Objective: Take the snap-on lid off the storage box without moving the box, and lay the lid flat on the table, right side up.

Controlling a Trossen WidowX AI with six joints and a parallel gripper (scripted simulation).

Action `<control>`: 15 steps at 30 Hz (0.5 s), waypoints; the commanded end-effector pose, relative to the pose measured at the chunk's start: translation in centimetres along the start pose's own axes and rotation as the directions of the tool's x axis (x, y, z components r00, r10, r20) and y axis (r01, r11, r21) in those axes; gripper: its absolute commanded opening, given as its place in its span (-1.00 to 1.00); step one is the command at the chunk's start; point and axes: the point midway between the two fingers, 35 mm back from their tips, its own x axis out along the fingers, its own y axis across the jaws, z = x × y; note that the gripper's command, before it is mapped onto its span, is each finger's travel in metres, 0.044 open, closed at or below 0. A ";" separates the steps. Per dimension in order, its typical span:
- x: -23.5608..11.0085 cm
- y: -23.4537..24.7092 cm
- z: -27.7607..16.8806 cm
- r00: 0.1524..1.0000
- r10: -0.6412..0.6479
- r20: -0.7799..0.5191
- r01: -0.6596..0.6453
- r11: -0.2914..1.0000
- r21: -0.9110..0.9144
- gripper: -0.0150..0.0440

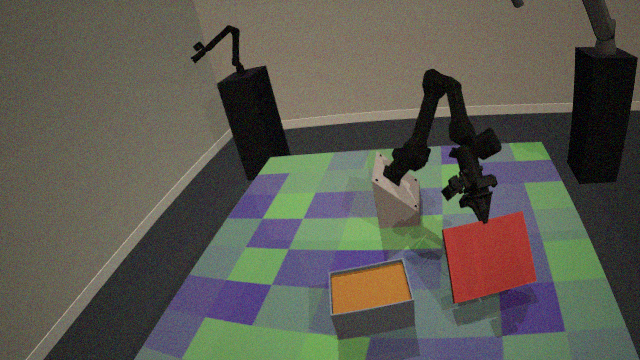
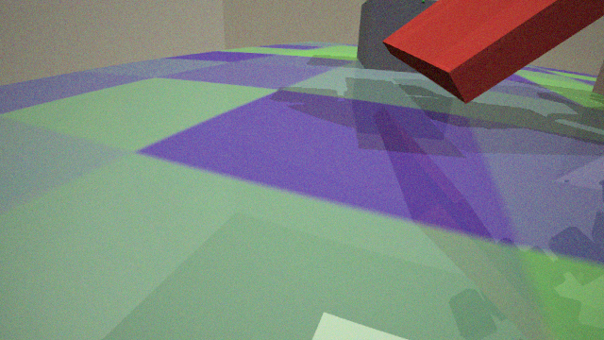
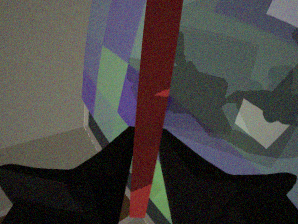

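The red lid [image 1: 490, 257] [image 2: 477, 28] [image 3: 156, 75] is off the box and hangs above the table [image 1: 260, 265], tilted, with its red top face toward the top camera. Its lower edge is clear of the table, with a shadow below it. My gripper [image 1: 485, 220] [image 3: 147, 132] is shut on the lid's upper edge, one finger on each side of it in the wrist view. The grey storage box [image 1: 375, 320] [image 2: 382, 38] stands upright and open to the left of the lid in the top view, with its inside orange.
The arm's pale wedge-shaped base [image 1: 398, 207] stands on the table behind the box. Two black pedestals [image 1: 252, 120] [image 1: 602, 115] with other arms stand beyond the table's back edge. A pale corner of something [image 2: 354, 330] shows at the bottom of the exterior view.
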 end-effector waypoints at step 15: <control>0.9 -1.0 0.1 1.000 0.009 0.004 -0.009 1.000 0.005 -0.49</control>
